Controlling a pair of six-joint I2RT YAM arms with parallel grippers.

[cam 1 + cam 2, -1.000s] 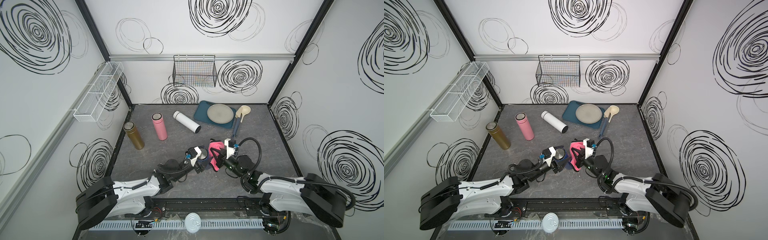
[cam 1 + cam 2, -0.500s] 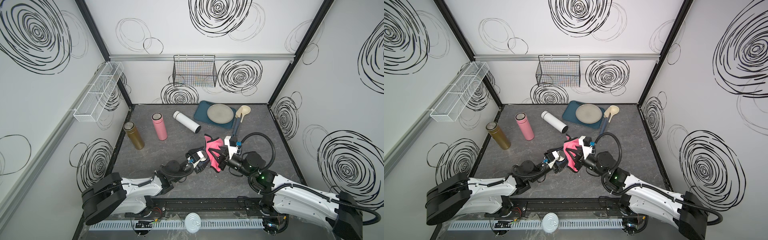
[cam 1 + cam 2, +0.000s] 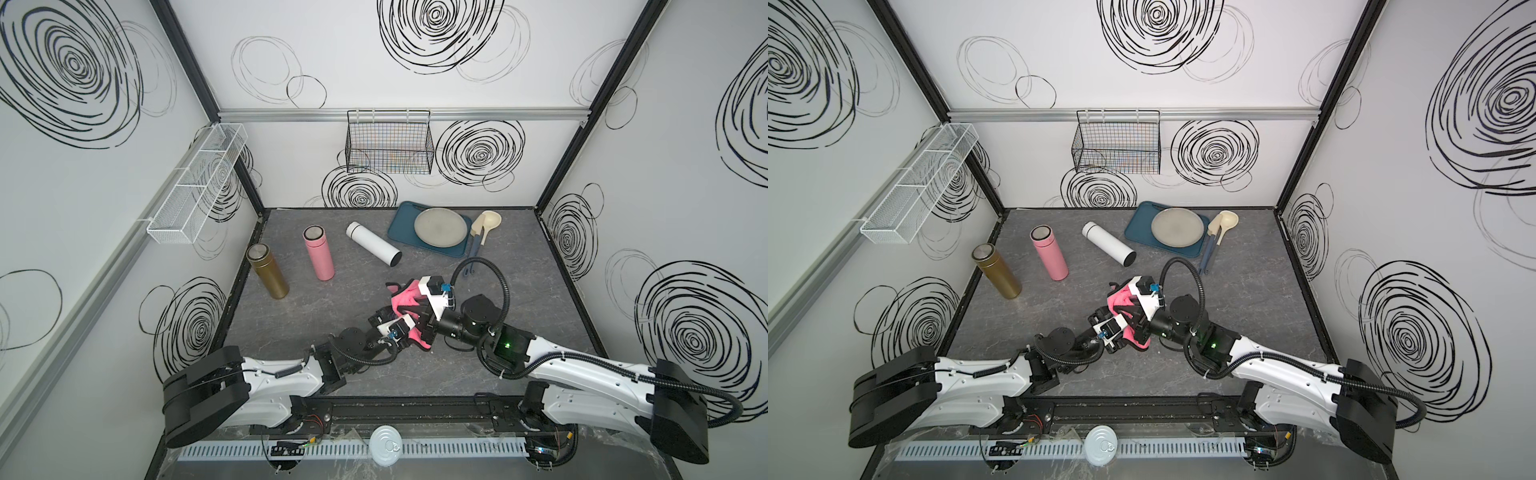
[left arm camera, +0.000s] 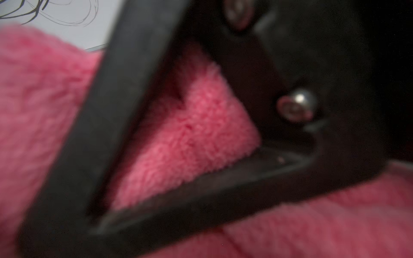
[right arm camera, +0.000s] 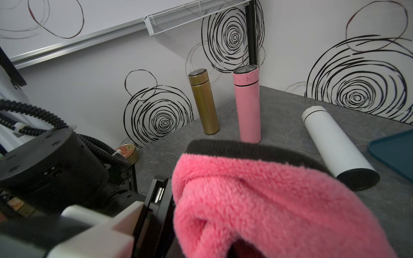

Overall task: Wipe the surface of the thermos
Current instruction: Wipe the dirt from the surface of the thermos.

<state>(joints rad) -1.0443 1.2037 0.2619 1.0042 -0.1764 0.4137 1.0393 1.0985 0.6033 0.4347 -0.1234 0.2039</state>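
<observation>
I see the right gripper [image 3: 409, 309] clamped on the pink cloth [image 3: 405, 296]. Left gripper [image 3: 380, 320] beside it; its contents I can't tell.

White walls [image 3: 291, 166] scrawled with black spirals enclose a grey stone-look tabletop [image 3: 519, 270], with a black wire basket [image 3: 389, 143] hanging from the back wall's metal rail [image 3: 291, 115] and a white mesh shelf [image 3: 195, 187] on the side wall left of the basket.

Both top views look steeply down from high above the front edge, far enough to hold the whole gray tabletop [image 3: 291, 316]; they share nearly everything. The left wrist camera is very close to the pink cloth [image 4: 190, 138], and blurred. The right wrist camera looks low over this cloth toward the gold thermos [image 5: 204, 102], pink thermos [image 5: 248, 107] and white thermos [image 5: 335, 143], which both top views also show.
</observation>
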